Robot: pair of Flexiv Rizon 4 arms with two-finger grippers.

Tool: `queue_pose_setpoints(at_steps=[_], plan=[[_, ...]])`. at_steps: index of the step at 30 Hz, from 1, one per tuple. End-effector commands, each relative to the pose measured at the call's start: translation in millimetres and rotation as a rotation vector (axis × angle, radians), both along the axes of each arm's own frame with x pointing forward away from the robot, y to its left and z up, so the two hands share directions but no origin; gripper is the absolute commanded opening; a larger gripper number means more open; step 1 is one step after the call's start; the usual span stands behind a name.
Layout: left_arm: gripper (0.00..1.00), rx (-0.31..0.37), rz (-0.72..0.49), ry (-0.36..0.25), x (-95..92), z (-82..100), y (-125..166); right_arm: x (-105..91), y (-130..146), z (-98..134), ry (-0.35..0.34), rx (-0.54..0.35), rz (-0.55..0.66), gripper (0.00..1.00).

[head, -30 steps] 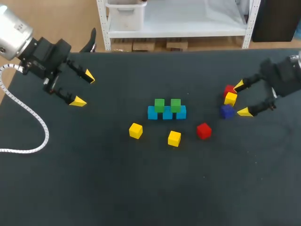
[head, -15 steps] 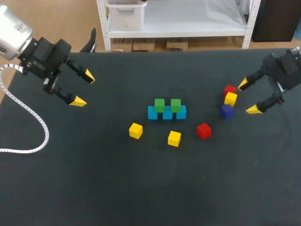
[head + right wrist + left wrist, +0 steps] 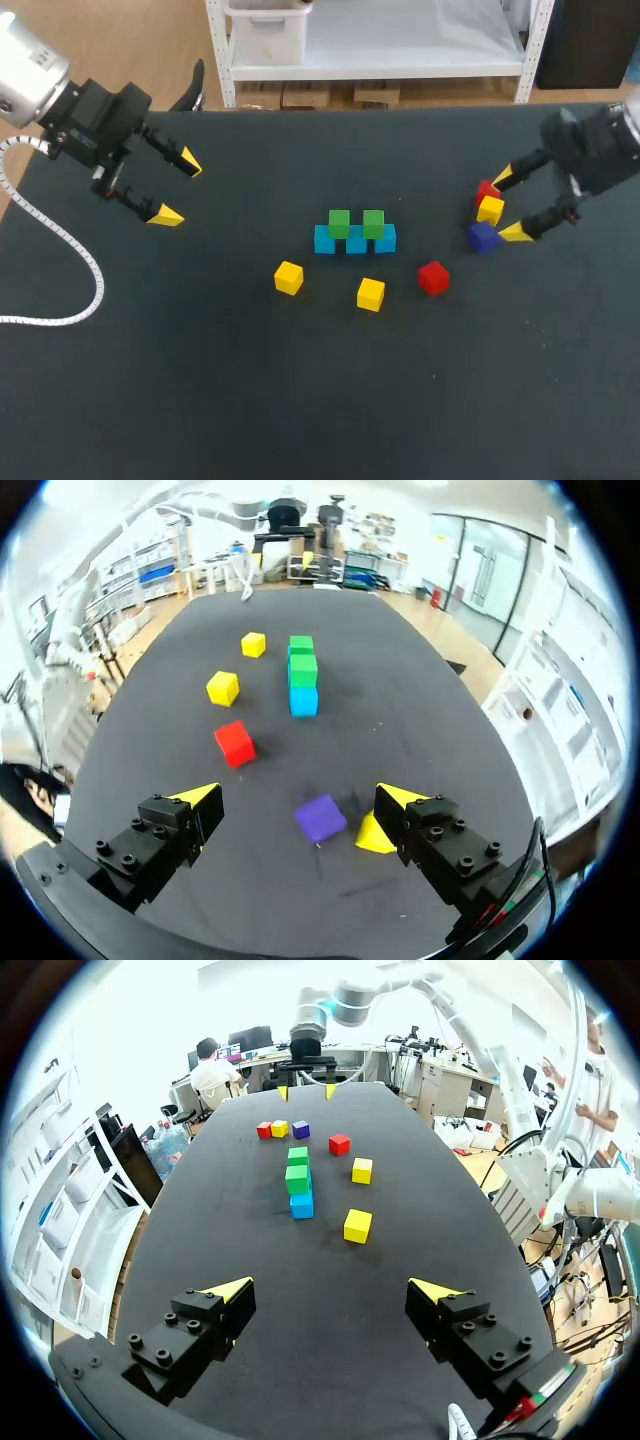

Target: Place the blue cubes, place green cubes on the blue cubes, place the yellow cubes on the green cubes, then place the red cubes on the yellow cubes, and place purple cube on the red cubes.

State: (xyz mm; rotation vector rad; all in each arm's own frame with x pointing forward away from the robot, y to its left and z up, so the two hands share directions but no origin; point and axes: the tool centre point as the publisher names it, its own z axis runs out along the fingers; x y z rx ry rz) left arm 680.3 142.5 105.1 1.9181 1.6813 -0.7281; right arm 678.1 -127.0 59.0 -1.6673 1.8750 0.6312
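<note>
Swinging back in, the right gripper point(image 3: 510, 205) hangs with fingers spread and empty just beside a cluster of a red cube point(image 3: 487, 190), a yellow cube point(image 3: 490, 209) and the purple cube point(image 3: 483, 236), well right of the blue row point(image 3: 355, 240). Nearer than that row lie a second yellow cube point(image 3: 288, 277), a third yellow cube point(image 3: 370, 293) and a second red cube point(image 3: 433, 277); two green cubes point(image 3: 338, 222) sit on the row itself. Farther off, well left of it, the left gripper point(image 3: 178, 188) hangs spread, holding nothing.
</note>
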Motion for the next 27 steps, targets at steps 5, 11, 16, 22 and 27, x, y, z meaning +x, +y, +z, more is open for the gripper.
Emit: queue_pose_setpoints(at_steps=[5,11,16,22,27], plan=[[1.0,-0.003,-0.003,-0.002,0.5,-0.7,1,-46.7,38,-2,-0.111,-0.07,-0.21,1.0],[1.0,-0.003,-0.003,-0.002,0.5,-0.7,1,-65.5,69,-7,-0.142,-0.11,-0.162,1.0],[1.0,-0.003,-0.003,-0.002,0.5,-0.7,1,-73.4,92,-13,-0.131,-0.114,-0.124,1.0],[1.0,-0.003,-0.003,-0.002,0.5,-0.7,1,-77.1,113,-21,-0.098,-0.113,-0.093,1.0],[1.0,-0.003,-0.003,-0.002,0.5,-0.7,1,-78.9,127,-27,-0.082,-0.068,-0.11,1.0]])
